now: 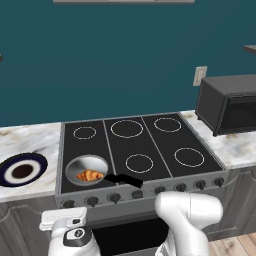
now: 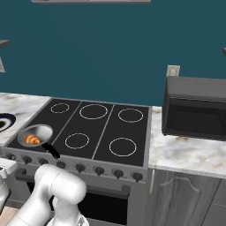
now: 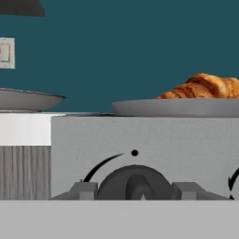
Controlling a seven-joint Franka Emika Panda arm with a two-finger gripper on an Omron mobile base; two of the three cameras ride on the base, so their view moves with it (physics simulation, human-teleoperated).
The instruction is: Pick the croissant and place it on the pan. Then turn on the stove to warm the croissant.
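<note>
The croissant (image 1: 90, 175) (image 2: 32, 140) lies in the silver pan (image 1: 87, 161) (image 2: 42, 129) on the front-left burner of the black stove (image 1: 150, 145) (image 2: 101, 128). The pan's black handle (image 1: 125, 179) points toward the knob row. In the hand view the croissant (image 3: 205, 87) sits above the pan rim (image 3: 177, 108), at upper right. My gripper (image 3: 135, 190) is low in front of the stove's grey front panel (image 3: 140, 135). It is open, and its two fingertips (image 3: 84, 190) stand on either side of a dark knob (image 3: 134, 179). Whether they touch the knob is unclear.
A dark blue plate with a white ring (image 1: 22, 170) (image 3: 28, 99) rests on the marble counter left of the stove. A dark microwave (image 1: 230, 105) (image 2: 196, 108) stands on the counter to the right. More knobs run along the panel, and a wall outlet (image 1: 200, 76) is behind.
</note>
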